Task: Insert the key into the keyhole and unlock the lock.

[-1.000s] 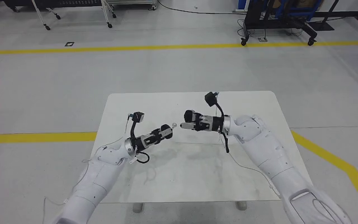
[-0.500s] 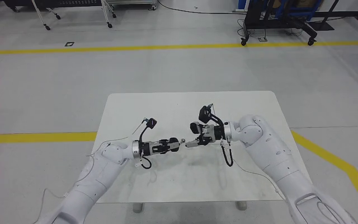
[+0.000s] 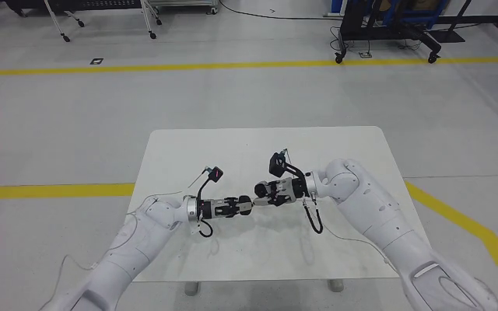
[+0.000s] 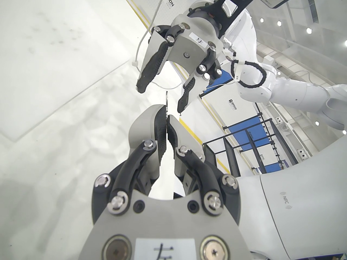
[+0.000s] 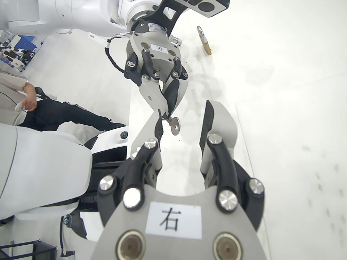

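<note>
Left gripper, jaws closed on the blade of the key, presents the round bow toward the right gripper, whose fingers stand wide apart on either side of the bow and hold nothing. Both meet in mid-air above the middle of the table. Padlock lies on the table, well apart from both grippers and held by neither. Judged step: transfer of the key between the 2 arms. Hazards: (1) release by the left before the right has clamped would drop the key; (2) a pinch landing off the bow's centre could swivel the key (the bow's flat faces are offered), spoiling its line for the keyhole; (3) the loose padlock may slide under insertion unless 1 gripper steadies it.
</note>
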